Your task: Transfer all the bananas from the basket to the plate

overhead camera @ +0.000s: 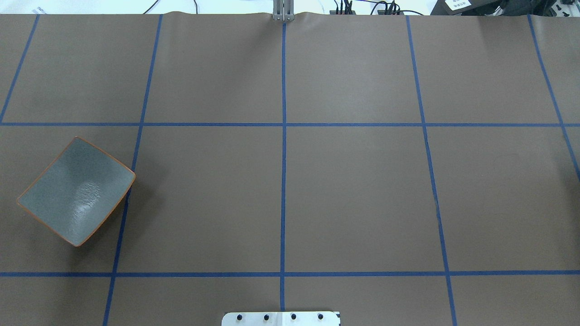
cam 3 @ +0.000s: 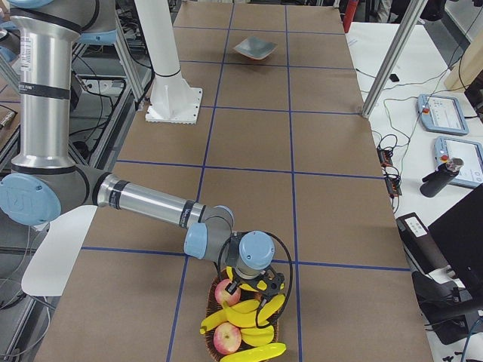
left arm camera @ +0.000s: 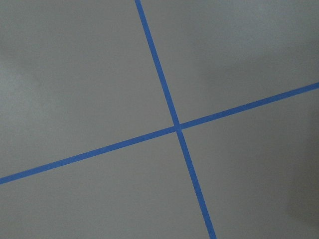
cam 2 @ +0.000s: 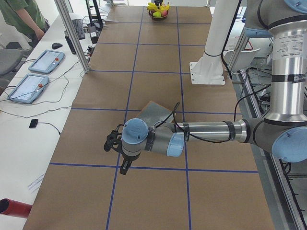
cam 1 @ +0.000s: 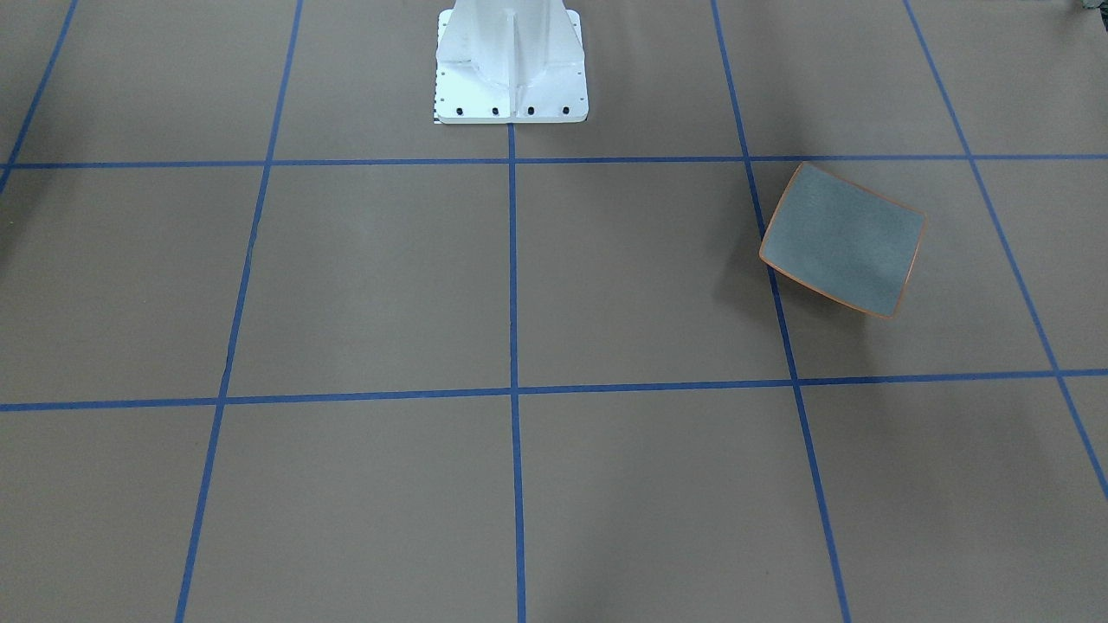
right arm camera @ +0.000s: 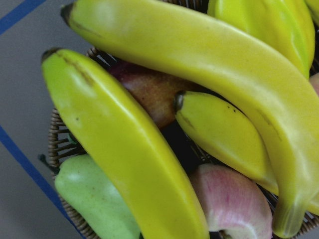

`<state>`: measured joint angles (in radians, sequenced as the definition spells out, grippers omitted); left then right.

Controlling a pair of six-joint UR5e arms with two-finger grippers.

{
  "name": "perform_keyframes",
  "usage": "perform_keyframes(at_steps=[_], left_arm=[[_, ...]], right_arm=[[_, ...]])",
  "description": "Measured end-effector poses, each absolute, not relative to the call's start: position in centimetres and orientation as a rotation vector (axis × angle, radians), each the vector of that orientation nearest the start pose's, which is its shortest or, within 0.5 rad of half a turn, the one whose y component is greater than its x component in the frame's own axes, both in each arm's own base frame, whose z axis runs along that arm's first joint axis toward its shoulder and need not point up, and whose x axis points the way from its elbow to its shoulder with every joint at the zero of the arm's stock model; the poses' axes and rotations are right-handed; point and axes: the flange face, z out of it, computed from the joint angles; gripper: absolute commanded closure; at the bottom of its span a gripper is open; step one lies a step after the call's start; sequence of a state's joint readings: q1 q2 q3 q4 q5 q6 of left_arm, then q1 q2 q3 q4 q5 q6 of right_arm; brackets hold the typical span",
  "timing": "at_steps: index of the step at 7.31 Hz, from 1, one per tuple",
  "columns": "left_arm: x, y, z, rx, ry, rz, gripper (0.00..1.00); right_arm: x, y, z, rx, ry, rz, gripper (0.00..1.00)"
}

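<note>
Though jaws cannot be judged on the left gripper (cam 2: 125, 169) or right gripper (cam 3: 255, 289), bananas (cam 3: 245, 311) are heaped past the basket (right arm camera: 61, 133) rim, and the plate (overhead camera: 76, 191) is set at nine o'clock overhead.

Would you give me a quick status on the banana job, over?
Both grips unreadable; right pincer over the basket, left pincer near the plate. Bananas all in basket, plate bare. Apples wedged among them.

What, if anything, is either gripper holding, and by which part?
Cannot be told: the right gripper is down among the bananas, fingers unseen; the left gripper shows nothing held.
</note>
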<state>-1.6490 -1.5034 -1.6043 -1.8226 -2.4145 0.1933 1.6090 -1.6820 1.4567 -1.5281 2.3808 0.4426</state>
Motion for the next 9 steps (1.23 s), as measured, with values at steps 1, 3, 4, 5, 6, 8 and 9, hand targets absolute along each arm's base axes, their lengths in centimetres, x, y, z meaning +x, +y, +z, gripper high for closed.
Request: perform_keyframes(at_steps=[1,3,4,5,6,8,9], left_arm=[[-9.6,-46.9,64.3,0.317,0.807,0.2,0.0],[-9.6,-46.9,64.4,0.314,0.809,0.193,0.0],[-9.6,-46.9,64.4,0.302,0.812,0.171,0.0],[-9.5,-47.2,64.2,0.29,0.817,0.138,0.0],[-9.0,-48.1,63.5,0.275,0.825,0.097,0.0],[-5.0,-51.6,60.4,0.21,0.853,0.002,0.0],[-1.6,-53.7,57.9,0.167,0.873,-0.051,0.0]], right_arm=[[8.9,-42.0,74.4,-0.3,-0.774,0.54,1.0],[9.2,-43.5,71.0,-0.224,-0.755,0.512,1.0],[7.8,-45.9,68.5,-0.187,-0.743,0.467,1.0],[4.9,-49.2,65.3,-0.167,-0.763,0.428,1.0],[0.6,-53.0,60.6,-0.164,-0.809,0.407,1.0],[-12.0,-57.8,49.3,-0.213,-0.89,0.382,1.0],[-17.9,-58.0,43.6,-0.25,-0.924,0.387,1.0]])
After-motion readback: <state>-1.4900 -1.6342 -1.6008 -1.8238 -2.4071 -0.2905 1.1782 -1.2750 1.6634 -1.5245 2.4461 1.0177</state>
